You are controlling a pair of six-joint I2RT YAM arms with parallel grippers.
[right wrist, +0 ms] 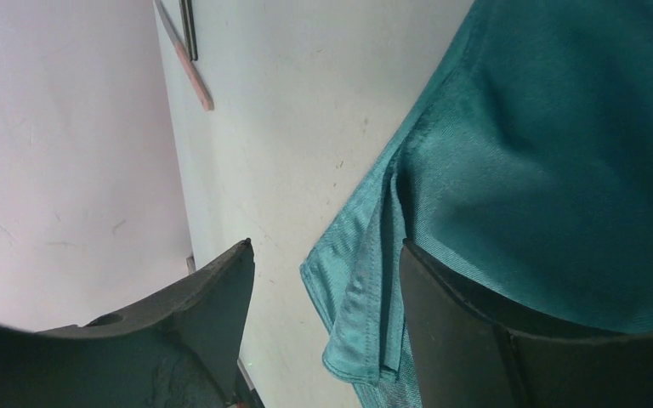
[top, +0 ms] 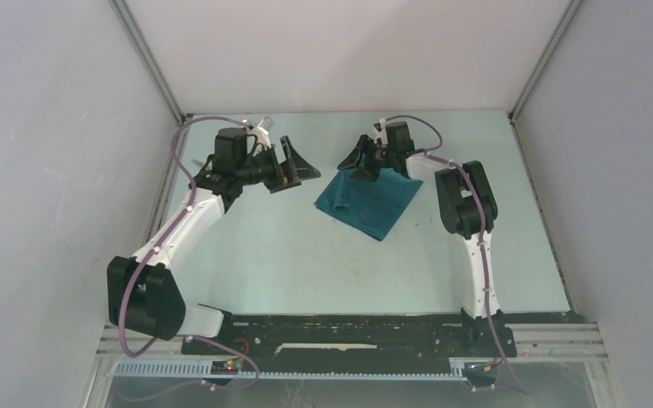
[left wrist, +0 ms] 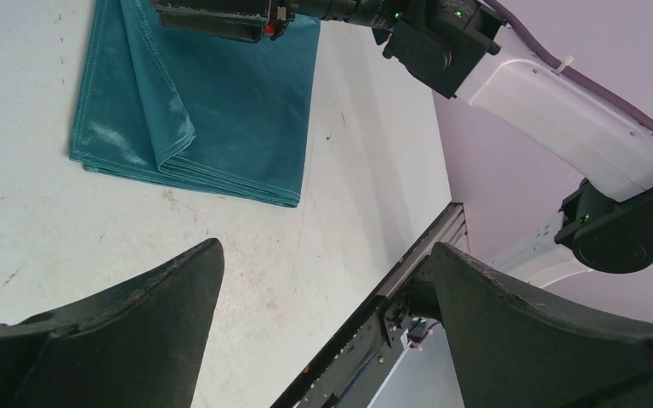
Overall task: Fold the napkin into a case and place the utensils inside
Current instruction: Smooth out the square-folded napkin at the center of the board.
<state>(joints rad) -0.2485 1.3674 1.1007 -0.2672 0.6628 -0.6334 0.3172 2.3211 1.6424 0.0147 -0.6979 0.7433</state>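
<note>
Napkin (top: 370,202) x1; utensils (right wrist: 189,47) poss. x2

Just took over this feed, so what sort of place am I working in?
Probably a lab test booth: plain white table, blank panel walls on metal framing, with a teal napkin laid out.

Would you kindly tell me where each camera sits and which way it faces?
Top external: above and behind the bases, looking down on the table, napkin, left arm and right arm.
Left wrist: raised, facing across the table toward the napkin and right arm; own open jaws below.
Right wrist: close above the napkin's folded edge, which lies between its open jaws.
Shared: all see the napkin.
</note>
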